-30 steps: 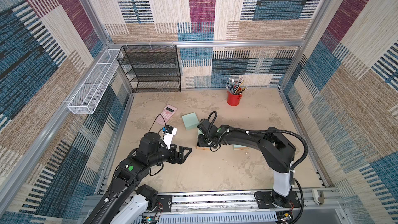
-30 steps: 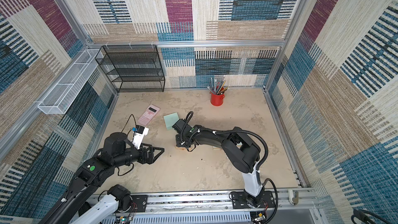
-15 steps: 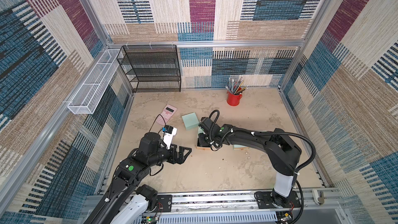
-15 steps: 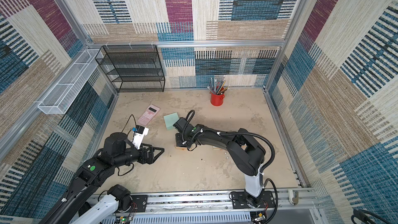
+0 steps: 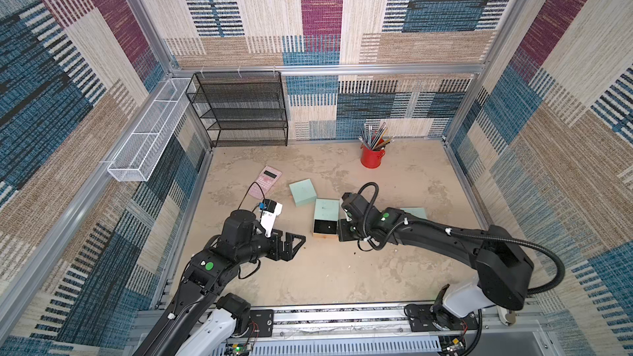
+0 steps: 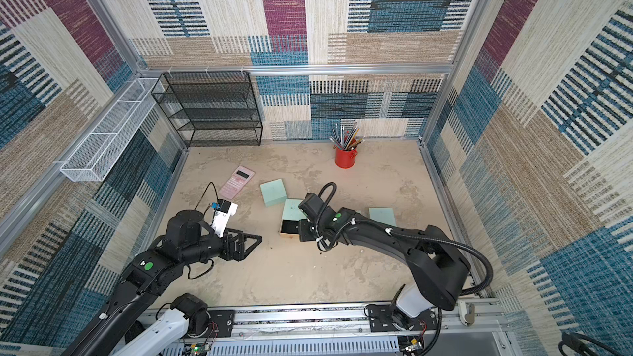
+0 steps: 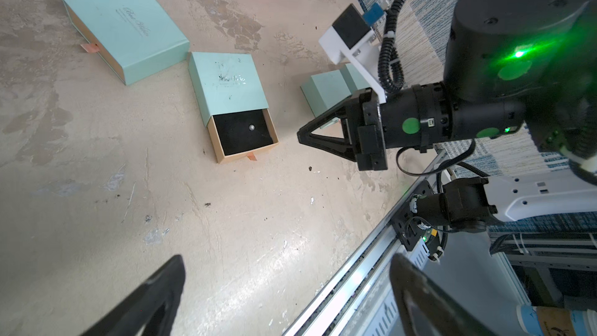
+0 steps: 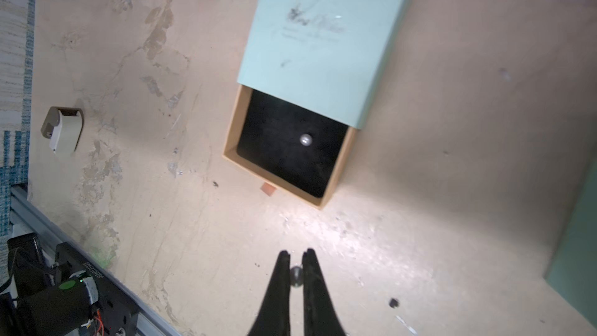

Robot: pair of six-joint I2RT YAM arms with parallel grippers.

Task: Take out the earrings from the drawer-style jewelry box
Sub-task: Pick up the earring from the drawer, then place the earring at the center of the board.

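Observation:
The jewelry box [image 5: 327, 207] is a mint-green sleeve with its tan, black-lined drawer [image 8: 290, 153] pulled out. One pearl-like earring [image 8: 305, 139] lies on the black lining and also shows in the left wrist view [image 7: 251, 127]. My right gripper [image 8: 296, 255] is shut on another tiny silvery earring [image 8: 296, 275], held well above the table beside the drawer's front. In both top views the right gripper [image 5: 342, 231] [image 6: 302, 232] sits at the drawer's right edge. My left gripper [image 7: 286, 263] [image 5: 297, 241] is open and empty, left of the box.
Two closed mint-green boxes [image 5: 302, 192] [image 5: 415, 213] lie near the open one. A pink calculator [image 5: 266, 181], a red pencil cup [image 5: 372, 156], a black mesh shelf [image 5: 239, 111] and a white wire basket [image 5: 150, 131] stand further back. Dark crumbs [image 8: 393, 302] dot the table.
My right gripper has drawn back from over the drawer to its right side, still shut. The left arm has not moved.

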